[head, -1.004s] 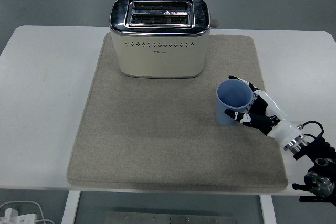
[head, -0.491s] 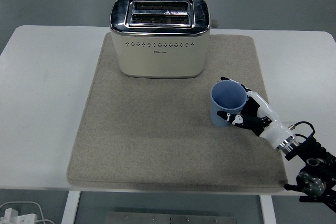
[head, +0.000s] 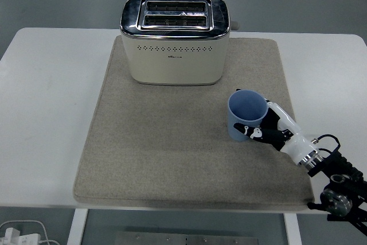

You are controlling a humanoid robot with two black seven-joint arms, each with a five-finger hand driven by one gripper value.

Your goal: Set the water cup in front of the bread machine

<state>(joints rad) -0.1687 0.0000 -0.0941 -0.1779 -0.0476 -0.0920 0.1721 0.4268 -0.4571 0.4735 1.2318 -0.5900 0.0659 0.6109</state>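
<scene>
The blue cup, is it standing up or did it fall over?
Standing up. The blue cup shows its round open mouth facing upward, with the right hand closing around it on the grey mat.

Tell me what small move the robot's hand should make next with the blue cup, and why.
Probably finish closing the fingers around the blue cup. The right hand is still closing on the upright cup, but it sits off to the right of the toaster, near the mat's right side. The stretch of mat straight in front of the toaster looks free, so once the cup is gripped, a short shift left should bring it closer before setting down.
</scene>
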